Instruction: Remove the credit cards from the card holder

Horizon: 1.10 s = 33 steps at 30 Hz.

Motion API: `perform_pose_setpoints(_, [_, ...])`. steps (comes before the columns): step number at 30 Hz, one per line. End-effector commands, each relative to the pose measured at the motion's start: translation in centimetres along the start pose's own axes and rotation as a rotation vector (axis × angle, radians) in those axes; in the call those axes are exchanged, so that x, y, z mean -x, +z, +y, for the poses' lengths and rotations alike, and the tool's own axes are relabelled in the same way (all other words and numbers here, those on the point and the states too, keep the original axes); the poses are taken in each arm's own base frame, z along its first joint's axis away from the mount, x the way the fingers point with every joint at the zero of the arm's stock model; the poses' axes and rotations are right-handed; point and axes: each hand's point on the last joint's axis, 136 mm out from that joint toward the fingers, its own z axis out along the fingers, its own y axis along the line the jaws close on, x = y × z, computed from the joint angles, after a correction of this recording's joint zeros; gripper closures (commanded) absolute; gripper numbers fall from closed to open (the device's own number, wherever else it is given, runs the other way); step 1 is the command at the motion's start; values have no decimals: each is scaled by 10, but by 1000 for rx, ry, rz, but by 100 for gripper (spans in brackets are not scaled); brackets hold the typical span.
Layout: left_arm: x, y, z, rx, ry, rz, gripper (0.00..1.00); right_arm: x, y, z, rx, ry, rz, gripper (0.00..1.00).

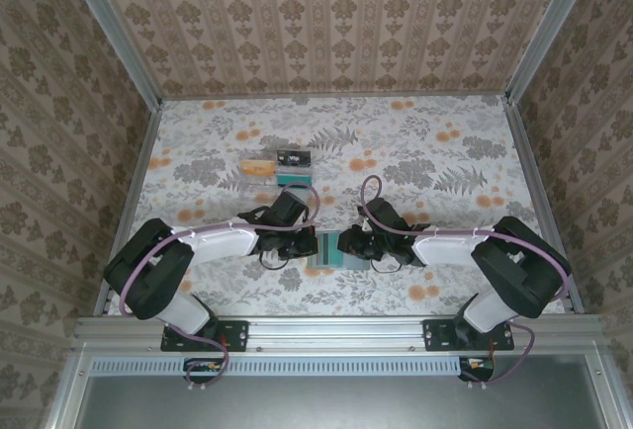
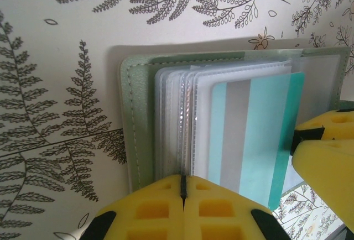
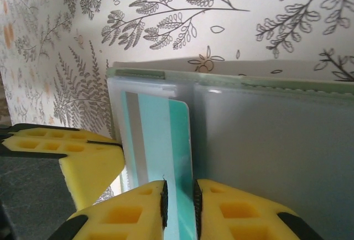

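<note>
Top external view is showing a yellow-orange card [image 1: 260,166] and a dark one [image 1: 294,158] already lying on the bench [image 1: 445,132] beyond the card holder [image 1: 324,249]. The right fingers [image 3: 238,209] are straddling a teal card [image 3: 160,140] that is sitting half inside the card holder, while the left fingers [image 2: 155,209] are pinching the holder's edge. I am judging that this card is remaining, and the bench around the card holder is leaving free room for pulling.

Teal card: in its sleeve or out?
Partly out. The teal card pokes past its clear sleeve in the open wallet, straddled by the right gripper.
</note>
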Motion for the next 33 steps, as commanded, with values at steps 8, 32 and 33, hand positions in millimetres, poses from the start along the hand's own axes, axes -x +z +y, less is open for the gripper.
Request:
perform_pose_setpoints(8, [-21, 6, 27, 104, -32, 62, 100, -6, 7, -13, -43, 19, 35, 75])
perform_pose_setpoints(32, [-25, 3, 48, 169, -82, 68, 100, -4, -22, -53, -136, 28, 28, 100])
perform_pose_setpoints(33, [-24, 2, 48, 169, -82, 67, 100, -5, -23, -57, -148, 31, 31, 100])
